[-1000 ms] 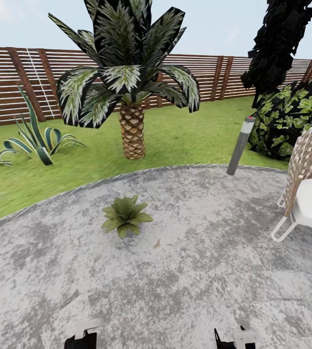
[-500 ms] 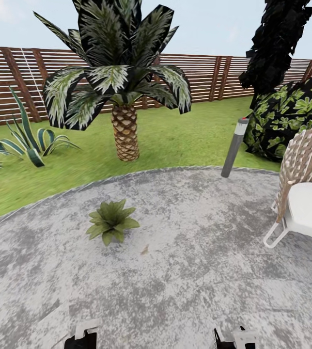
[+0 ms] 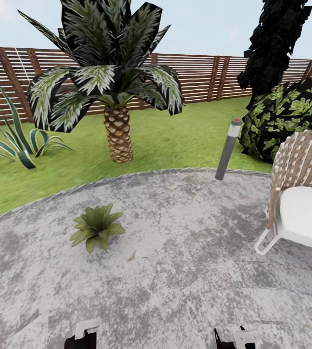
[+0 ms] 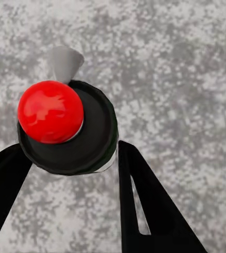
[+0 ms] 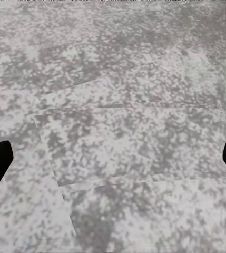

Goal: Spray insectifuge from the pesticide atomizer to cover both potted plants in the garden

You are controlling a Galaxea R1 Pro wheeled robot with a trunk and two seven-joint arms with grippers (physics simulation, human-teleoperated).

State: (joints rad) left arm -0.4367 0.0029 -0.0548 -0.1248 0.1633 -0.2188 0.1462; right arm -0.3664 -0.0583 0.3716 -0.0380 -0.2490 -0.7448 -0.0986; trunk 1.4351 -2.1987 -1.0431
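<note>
Your atomizer point(image 4: 65, 126) sits between the left gripper point(image 4: 73, 174) fingers, pinched there: a dark round body seen end-on, a glossy red ball on top, a pale grey cone nozzle poking out beyond. Below it lies mottled grey patio point(image 4: 176, 68). Your right gripper point(image 5: 113, 158) jaws are spread wide over paving, nothing between them. One potted plant point(image 3: 96, 226) sits on the patio ahead.

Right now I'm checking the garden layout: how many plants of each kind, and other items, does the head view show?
Potted plant: 1
Palm: 1
Agave: 1
Shrub: 1
Dark tree: 1
Lamp post: 1
Chair: 1
Total: 7
</note>
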